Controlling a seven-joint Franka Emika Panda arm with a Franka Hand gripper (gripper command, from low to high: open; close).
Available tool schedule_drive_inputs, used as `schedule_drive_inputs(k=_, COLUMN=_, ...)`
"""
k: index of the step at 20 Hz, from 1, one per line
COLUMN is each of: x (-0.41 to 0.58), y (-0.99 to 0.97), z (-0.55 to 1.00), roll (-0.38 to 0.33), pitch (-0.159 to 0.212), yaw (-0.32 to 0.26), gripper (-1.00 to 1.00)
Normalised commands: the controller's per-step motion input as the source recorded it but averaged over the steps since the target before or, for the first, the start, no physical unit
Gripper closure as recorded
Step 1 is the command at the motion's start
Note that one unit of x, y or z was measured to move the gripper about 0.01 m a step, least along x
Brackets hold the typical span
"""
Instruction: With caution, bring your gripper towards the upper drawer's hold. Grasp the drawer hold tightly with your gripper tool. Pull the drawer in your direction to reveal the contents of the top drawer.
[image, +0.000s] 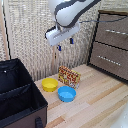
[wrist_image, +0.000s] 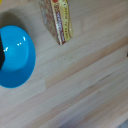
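**Hand held high, well apart from the dresser**

The hand (image: 65, 44) is seen hanging above the tabletop (image: 95, 102), its two blue-tipped fingers (image: 59, 48) pointing down and parted wide, with nothing held between them. The dresser (image: 111, 42) is taken as the landmark: it stands at the exterior view's right edge. The upper drawer (image: 114, 31) is shown flush in the dresser's face, and the drawer hold (image: 116, 31) is seen as a thin pale bar across it. Open air lies between the hand and the dresser. A patterned box (image: 69, 76) (wrist_image: 57, 20), a yellow bowl (image: 49, 84) and a blue bowl (image: 66, 93) (wrist_image: 15, 56) are set well away from the dresser, below the hand. A black case (image: 19, 95) fills the corner farthest from the dresser. Bare wood is seen before the dresser.
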Motion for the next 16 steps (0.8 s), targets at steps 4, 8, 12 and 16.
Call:
schedule_drive_inputs(k=4, x=0.000, y=0.00, z=0.00, roll=-0.375, pitch=0.042, yaw=0.096, gripper=-1.00)
schedule_drive_inputs(k=8, x=0.000, y=0.00, z=0.00, roll=-0.375, pitch=0.042, yaw=0.111, gripper=-1.00)
schedule_drive_inputs(k=12, x=0.029, y=0.04, z=0.17, roll=-0.361, pitch=0.027, yaw=0.110, gripper=-1.00)
schedule_drive_inputs(k=16, x=0.022, y=0.04, z=0.15, roll=-0.364, pitch=0.029, yaw=0.108, gripper=-1.00)
